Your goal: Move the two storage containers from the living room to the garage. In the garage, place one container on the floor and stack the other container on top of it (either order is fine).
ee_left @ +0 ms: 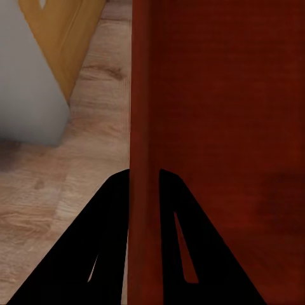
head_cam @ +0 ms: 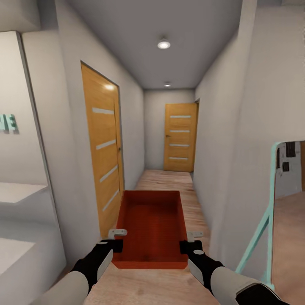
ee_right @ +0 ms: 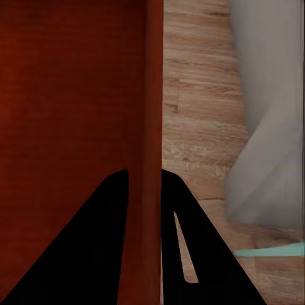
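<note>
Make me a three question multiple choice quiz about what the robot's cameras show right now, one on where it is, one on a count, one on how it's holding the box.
1. Where is the robot?
A. A narrow hallway
B. A kitchen
C. Outdoors

2. How many wooden doors show in the head view?
A. One
B. Two
C. Four

3. How is the storage container held?
A. By one gripper
B. Resting on the floor, untouched
C. By both grippers, one on each side wall

Answers:
1 A, white walls close on both sides of the plank floor.
2 B, the side door and the end door.
3 C, the left gripper and right gripper each clamp a wall.
</note>
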You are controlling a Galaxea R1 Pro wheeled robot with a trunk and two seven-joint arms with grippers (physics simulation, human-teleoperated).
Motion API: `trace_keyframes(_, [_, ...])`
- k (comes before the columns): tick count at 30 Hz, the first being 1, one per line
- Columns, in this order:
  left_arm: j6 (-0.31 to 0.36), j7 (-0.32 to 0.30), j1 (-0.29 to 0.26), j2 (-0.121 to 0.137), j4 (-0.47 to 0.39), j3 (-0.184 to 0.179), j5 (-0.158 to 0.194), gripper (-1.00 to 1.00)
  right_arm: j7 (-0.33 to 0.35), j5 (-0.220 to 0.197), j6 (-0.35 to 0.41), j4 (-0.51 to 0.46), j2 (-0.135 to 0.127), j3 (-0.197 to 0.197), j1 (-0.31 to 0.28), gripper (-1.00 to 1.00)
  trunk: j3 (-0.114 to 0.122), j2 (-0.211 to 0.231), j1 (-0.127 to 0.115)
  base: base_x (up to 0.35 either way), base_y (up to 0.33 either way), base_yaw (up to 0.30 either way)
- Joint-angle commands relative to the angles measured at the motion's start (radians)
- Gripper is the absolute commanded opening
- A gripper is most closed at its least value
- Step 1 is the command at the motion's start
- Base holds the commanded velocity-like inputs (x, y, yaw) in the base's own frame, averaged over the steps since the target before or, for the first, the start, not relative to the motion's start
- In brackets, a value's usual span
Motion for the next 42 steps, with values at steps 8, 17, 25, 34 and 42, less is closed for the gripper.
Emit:
trace_keyframes(8, [0.006,0.013,-0.001,0.025,-0.006,0.069,0.004,-1.00,0.001,-0.018,-0.003,0.003,0.000,0.003,0.000,-1.00,0.000,0.000,0.001,0.292,0.221,-0.278])
trace_keyframes(17, [0.006,0.014,-0.001,0.026,-0.003,0.069,0.005,-1.00,0.001,-0.018,-0.003,0.003,-0.001,0.003,0.000,-1.00,0.000,0.000,0.001,0.309,0.145,-0.033])
trace_keyframes(25, [0.006,0.014,-0.001,0.027,-0.003,0.069,0.005,-1.00,0.001,-0.018,-0.003,0.003,-0.001,0.003,0.000,-1.00,0.000,0.000,0.001,0.321,0.084,-0.001])
trace_keyframes(34, [0.006,0.014,-0.001,0.027,-0.003,0.069,0.005,-1.00,0.001,-0.018,-0.004,0.003,-0.001,0.003,0.000,-1.00,0.000,0.000,0.001,0.323,0.024,0.000])
trace_keyframes(42, [0.006,0.014,-0.001,0.027,-0.003,0.069,0.005,-1.00,0.001,-0.018,-0.004,0.003,-0.001,0.003,0.000,-1.00,0.000,0.000,0.001,0.323,0.001,0.000])
